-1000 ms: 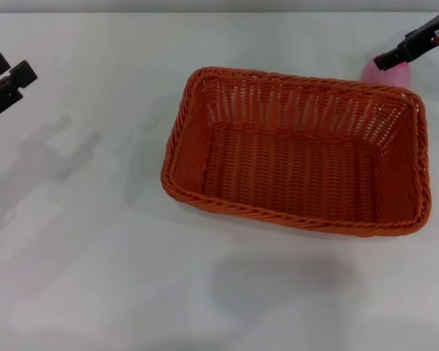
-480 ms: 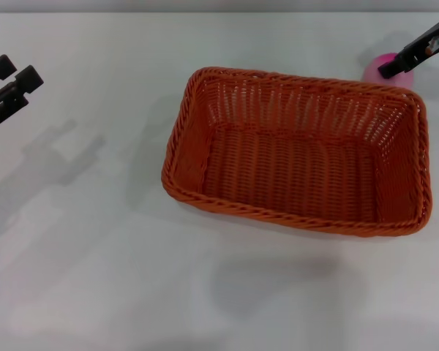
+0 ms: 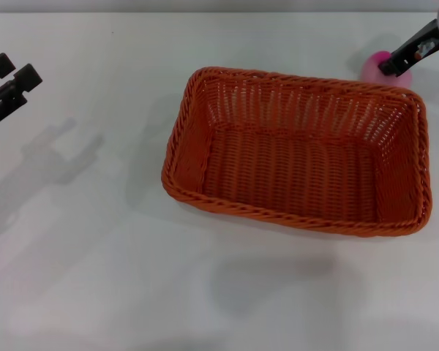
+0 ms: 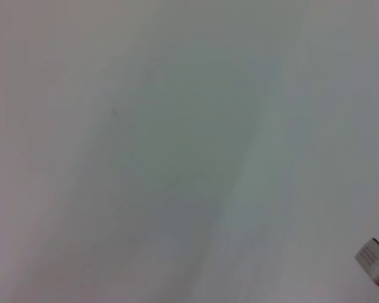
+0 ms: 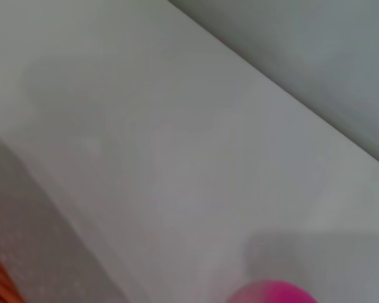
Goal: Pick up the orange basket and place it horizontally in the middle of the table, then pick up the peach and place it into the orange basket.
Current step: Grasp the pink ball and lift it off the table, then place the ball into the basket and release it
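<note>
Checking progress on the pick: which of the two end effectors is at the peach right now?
The right end effector, at the table's far right corner, its dark tip over the peach behind the orange basket. The left end effector is far off at the left edge.

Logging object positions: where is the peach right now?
In the head view the peach sits on the table far right, just behind the orange basket, under the right gripper.

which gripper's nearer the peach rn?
Right. The right gripper is over the peach, behind the basket's far right corner. The left gripper is at the table's far left edge, across the basket from the peach.
</note>
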You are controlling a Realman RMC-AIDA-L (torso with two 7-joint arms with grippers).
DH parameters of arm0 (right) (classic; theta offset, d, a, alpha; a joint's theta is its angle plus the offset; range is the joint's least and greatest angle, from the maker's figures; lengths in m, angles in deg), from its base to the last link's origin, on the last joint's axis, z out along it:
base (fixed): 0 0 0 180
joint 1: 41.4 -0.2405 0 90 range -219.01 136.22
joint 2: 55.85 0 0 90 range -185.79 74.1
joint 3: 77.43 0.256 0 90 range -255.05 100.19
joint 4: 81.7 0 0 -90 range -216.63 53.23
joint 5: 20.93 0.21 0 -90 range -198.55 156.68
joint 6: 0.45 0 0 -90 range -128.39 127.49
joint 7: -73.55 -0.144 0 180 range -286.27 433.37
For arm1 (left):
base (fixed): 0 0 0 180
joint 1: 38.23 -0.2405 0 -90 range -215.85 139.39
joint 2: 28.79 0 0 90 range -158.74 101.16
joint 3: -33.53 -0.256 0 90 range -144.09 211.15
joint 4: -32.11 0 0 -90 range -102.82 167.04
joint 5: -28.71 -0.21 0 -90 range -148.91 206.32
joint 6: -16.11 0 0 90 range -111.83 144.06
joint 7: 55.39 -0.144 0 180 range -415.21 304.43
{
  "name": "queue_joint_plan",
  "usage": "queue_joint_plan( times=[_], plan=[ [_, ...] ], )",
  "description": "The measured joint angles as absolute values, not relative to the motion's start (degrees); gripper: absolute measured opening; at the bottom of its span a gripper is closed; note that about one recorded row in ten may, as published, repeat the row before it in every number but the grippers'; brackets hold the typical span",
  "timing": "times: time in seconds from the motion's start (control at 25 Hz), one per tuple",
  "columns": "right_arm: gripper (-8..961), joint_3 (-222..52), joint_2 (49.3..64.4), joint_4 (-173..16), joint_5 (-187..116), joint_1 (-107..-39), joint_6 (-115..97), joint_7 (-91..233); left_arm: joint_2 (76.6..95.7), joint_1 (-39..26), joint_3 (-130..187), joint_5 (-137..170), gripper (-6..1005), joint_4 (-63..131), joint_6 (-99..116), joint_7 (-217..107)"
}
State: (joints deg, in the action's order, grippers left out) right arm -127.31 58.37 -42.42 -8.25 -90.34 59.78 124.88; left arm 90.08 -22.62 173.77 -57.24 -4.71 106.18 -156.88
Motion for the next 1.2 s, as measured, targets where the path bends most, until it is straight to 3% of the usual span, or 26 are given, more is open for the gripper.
queue_joint_plan(
  times=[0.28,0.88,1.2],
  plan=[
    [193,-127.35,59.1,-39.31,-7.27,-89.9,62.47,126.26,89.99,-22.69,173.99,-57.25,731,-4.73,106.17,-156.9],
    [58,-127.99,59.06,-11.32,17.29,-79.8,80.24,130.08,89.95,-22.95,174.06,-56.79,727,-4.95,105.77,-156.9],
    [48,-128.02,59.12,-9.76,28.56,-75.35,90.26,138.19,89.9,-22.93,174.08,-55.8,727,-5.21,105.53,-156.96]
  ],
)
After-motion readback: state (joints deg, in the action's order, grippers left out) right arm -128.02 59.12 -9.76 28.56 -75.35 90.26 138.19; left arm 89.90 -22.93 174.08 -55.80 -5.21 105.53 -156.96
